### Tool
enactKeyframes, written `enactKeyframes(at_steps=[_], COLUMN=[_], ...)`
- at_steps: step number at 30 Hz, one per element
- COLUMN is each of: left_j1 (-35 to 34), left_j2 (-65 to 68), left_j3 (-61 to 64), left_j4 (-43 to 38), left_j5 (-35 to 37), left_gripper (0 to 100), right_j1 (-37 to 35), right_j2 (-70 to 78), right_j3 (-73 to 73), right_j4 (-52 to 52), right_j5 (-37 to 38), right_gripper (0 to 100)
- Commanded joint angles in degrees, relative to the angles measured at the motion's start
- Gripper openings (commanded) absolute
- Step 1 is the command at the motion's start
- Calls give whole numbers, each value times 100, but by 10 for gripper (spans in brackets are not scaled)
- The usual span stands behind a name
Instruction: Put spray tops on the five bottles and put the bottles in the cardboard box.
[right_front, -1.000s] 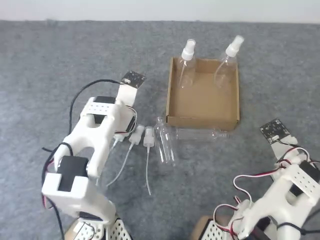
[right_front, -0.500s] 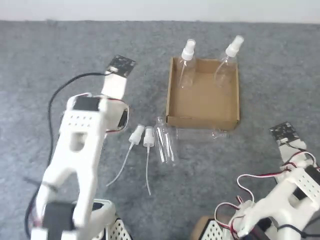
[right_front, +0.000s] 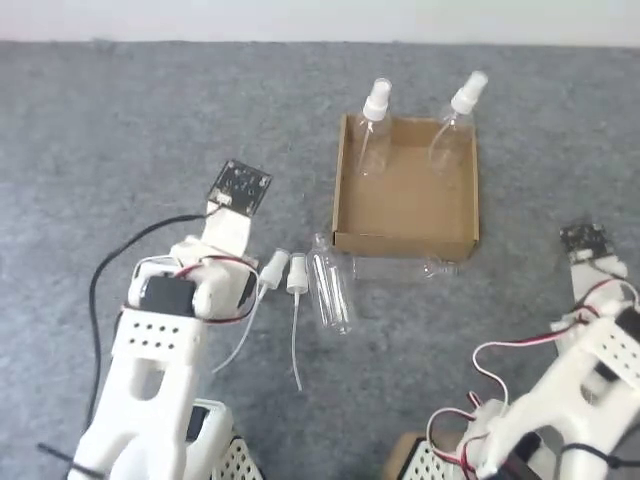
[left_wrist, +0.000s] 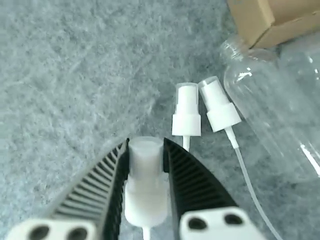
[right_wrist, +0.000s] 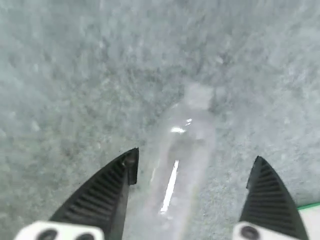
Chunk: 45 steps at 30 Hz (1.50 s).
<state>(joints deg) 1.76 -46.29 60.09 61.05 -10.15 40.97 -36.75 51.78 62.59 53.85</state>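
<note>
white spray top pinched, bottle waiting

my left gripper pinches a spray top over the grey carpet. my right gripper hangs spread over a clear bottle lying flat. capping step, i judge; next the dip tube needs lining up with a bottle neck.

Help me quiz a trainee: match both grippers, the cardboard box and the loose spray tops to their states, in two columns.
1 left gripper
2 right gripper
3 cardboard box
4 loose spray tops

A open over a lying bottle
B holds two capped bottles
C shut on a spray top
D on the carpet

Pairs: 1-C, 2-A, 3-B, 4-D
</note>
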Motion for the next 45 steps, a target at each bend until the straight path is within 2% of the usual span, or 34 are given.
enactKeyframes(at_steps=[1, 9, 13, 29, 40, 43, 45], left_j1=[9, 9, 9, 9, 9, 9, 26], left_j2=[-237, -237, -237, -237, -237, -237, -237], left_j3=[84, 101, 101, 101, 101, 101, 57], left_j4=[-176, -176, -176, -176, -176, -176, -176], left_j5=[70, 62, 62, 62, 62, 62, 62], left_gripper=[10, 10, 10, 10, 11, 11, 11], right_j1=[-268, -347, -505, -40, -40, -66, -66], right_j2=[22, 1297, 1965, 3055, 3081, 2826, 2484], right_j3=[-756, -1090, -1310, -1705, -1714, -1714, -1714], right_j4=[224, 242, 637, 251, 268, 286, 312], right_j5=[-422, -448, -448, -343, -343, -343, -343], right_gripper=[289, 288, 288, 288, 91, 19, 6])
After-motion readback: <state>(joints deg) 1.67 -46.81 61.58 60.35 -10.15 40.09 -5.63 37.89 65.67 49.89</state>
